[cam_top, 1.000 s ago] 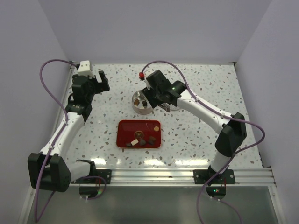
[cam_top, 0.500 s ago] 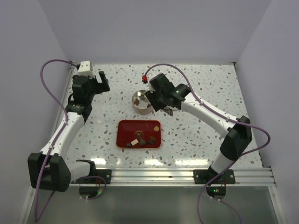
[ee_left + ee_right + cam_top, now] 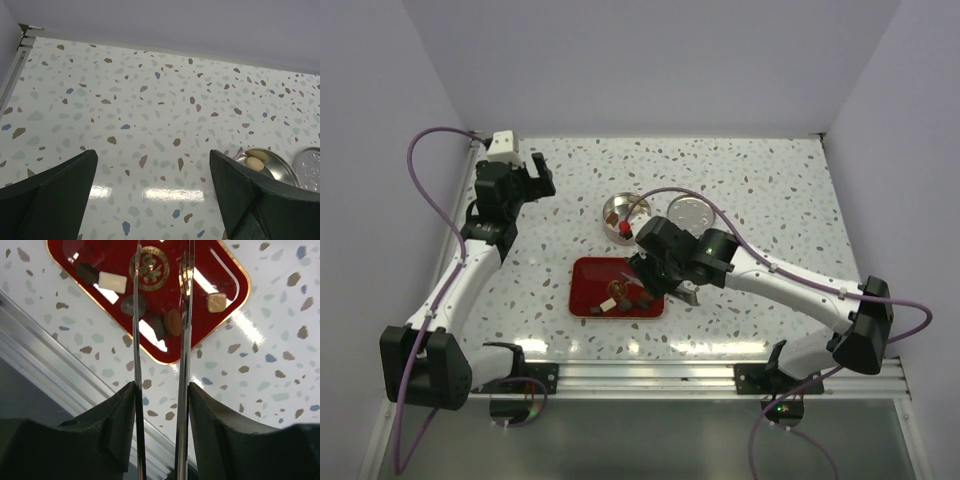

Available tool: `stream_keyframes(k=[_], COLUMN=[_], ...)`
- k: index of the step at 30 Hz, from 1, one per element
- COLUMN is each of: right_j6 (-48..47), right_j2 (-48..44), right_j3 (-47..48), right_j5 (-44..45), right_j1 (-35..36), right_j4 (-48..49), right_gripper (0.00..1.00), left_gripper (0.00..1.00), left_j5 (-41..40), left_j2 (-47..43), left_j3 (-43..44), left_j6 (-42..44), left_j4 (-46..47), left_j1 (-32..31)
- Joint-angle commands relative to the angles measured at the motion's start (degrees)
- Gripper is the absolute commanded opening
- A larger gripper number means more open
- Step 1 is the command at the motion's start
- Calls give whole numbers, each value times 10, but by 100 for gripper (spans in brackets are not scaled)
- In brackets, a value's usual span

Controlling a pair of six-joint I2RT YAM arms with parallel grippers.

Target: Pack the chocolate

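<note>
No words, numbers or brand names can be read anywhere in these views. The only sign is a round gold emblem [image 3: 152,267] printed on the flat red rectangular tray [image 3: 210,255], at the upper middle of the right wrist view, mostly between the two prongs of the long metal tweezers [image 3: 136,340]. Its ornamental figure shows no legible letters.

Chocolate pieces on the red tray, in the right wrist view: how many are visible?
6. A dark block and a white bar upper left; a dark round piece at centre; a dark cup beside a brown oval; a tan cube at right. The tweezers may hide others.
</note>
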Motion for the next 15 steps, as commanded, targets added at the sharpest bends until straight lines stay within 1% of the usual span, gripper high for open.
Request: stream_keyframes(k=[1, 6, 15], right_j6=[52, 77, 95], right_j2=[-14, 7, 11], right_j3=[-14, -27, -32], right_j5=[-19, -14, 21], right_j1=[26, 68, 89], right_j4=[-6, -7, -26], right_gripper=[48, 49, 50], left_gripper=[100, 100, 100], left_j5=[3, 1, 3], left_j2=[0, -2, -4], left_j3=[26, 28, 26], left_j6=[-6, -4, -5], left_j4=[10, 7, 9], left_j1=[-4, -4, -4])
